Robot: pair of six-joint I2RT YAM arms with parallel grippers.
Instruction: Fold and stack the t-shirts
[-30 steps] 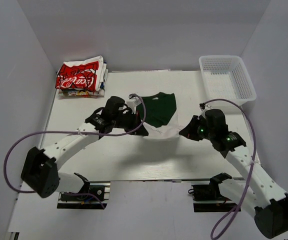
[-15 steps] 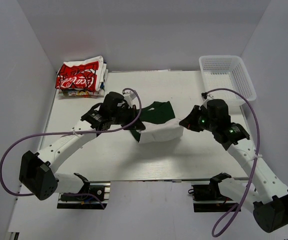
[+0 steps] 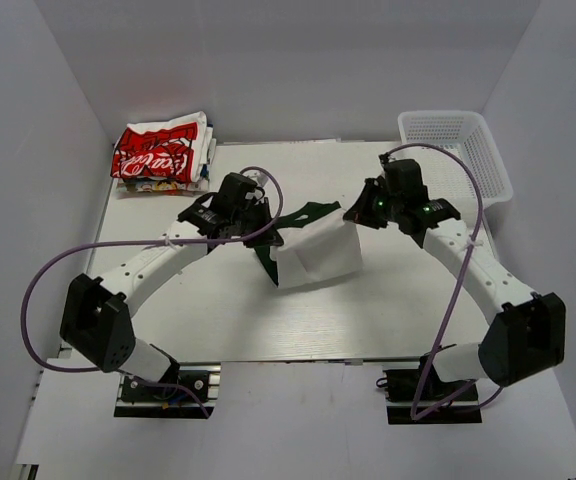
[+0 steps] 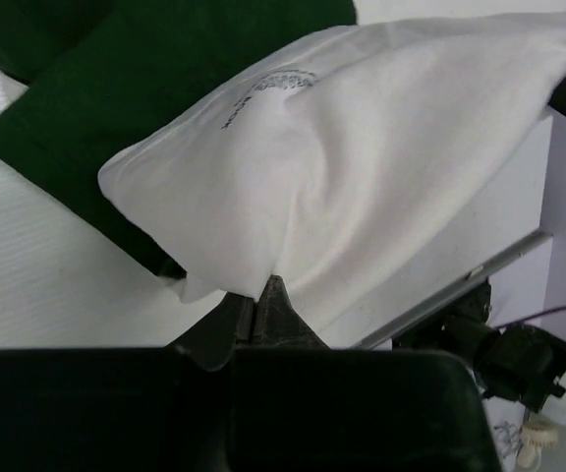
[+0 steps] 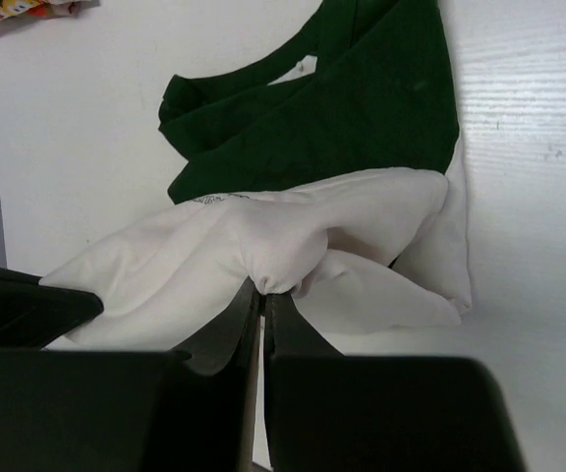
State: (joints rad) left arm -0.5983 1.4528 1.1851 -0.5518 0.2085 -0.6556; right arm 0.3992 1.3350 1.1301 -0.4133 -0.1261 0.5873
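Note:
The white and dark green t-shirt lies mid-table, its white part lifted and doubled over the green part. My left gripper is shut on the white cloth's left edge; in the left wrist view its tips pinch the white fabric. My right gripper is shut on the right edge, and its tips hold a bunched fold of white cloth in front of the green part. A small grey print shows on the white cloth. The folded t-shirts, red print on top, are stacked at the back left corner.
A white mesh basket stands at the back right, past the table's corner. The white table ends at a near edge in front of both arm bases. Grey walls close in on the left, the right and the back.
Both grippers have moved toward the back of the table, carrying the shirt's white edge up and over the green part. The visible green area has shrunk.

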